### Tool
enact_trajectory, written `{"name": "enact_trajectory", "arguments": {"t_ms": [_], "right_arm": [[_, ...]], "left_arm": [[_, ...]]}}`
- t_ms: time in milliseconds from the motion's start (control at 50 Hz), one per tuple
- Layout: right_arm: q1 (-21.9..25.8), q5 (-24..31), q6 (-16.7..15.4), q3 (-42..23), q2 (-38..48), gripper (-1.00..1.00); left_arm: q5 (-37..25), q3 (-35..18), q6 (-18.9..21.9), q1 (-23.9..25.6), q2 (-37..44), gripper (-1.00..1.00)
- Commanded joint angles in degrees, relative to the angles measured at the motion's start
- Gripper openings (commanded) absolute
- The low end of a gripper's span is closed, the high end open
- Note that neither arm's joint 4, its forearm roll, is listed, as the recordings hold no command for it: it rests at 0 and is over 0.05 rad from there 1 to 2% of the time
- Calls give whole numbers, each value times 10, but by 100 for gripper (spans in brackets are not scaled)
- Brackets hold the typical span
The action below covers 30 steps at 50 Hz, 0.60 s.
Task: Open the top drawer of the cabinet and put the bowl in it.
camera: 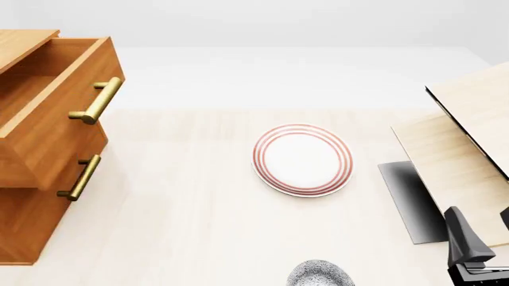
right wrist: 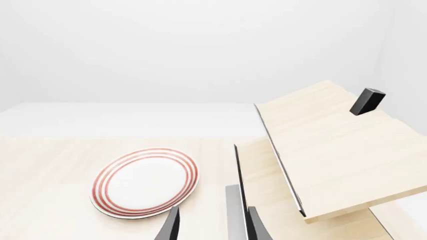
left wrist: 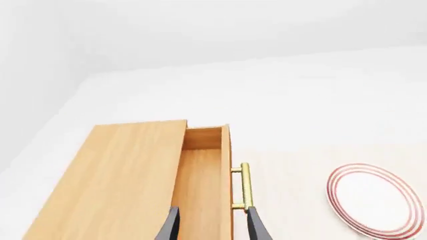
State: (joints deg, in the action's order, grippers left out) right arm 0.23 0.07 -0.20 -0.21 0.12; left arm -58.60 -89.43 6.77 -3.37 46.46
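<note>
At six o'clock on the pale wood-grain table (camera: 191, 238), the speckled bowl (camera: 320, 274) sits at the near edge. The red-ringed plate (camera: 303, 159) lies at the centre. At nine o'clock the cabinet (camera: 24, 226) stands with its top drawer (camera: 47, 101) pulled open. At three o'clock stands a light-wood panelled unit (camera: 453, 161). Beyond is white floor and wall. The left gripper (left wrist: 210, 225) and right gripper (right wrist: 210, 225) show parted fingers, holding nothing.

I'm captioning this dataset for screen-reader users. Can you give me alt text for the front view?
The top drawer of an orange-brown cabinet at left stands pulled open and looks empty. A red-ringed white plate lies mid-table, a speckled bowl sits at the near edge, and a pale wood panelled structure fills the right side.
</note>
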Motion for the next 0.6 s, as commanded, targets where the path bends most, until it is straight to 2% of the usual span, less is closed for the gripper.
{"name": "enact_trajectory", "arguments": {"t_ms": [20, 80, 100, 160, 180, 200, 220, 280, 440, 600], "right_arm": [[-1, -1, 0, 0, 0, 100], [-1, -1, 0, 0, 0, 100], [-1, -1, 0, 0, 0, 100], [0, 0, 0, 0, 0, 100], [0, -1, 0, 0, 0, 100], [-1, -1, 0, 0, 0, 100], [0, -1, 0, 0, 0, 100], [-1, -1, 0, 0, 0, 100], [0, -1, 0, 0, 0, 100], [0, -1, 0, 0, 0, 100]], "left_arm": [[-82, -49, -48, -27, 115, 100], [-89, -44, -59, -10, 123, 100], [-88, -40, -44, 11, 125, 100], [-86, -37, -63, 8, 138, 100], [-89, -27, -89, 33, 145, 100], [-91, -23, -97, 37, 147, 100], [-89, -19, -82, 24, 147, 100], [-91, -7, -80, 35, 150, 100], [-93, -24, -77, 30, 158, 100], [-80, -14, -79, 24, 161, 100]]}}
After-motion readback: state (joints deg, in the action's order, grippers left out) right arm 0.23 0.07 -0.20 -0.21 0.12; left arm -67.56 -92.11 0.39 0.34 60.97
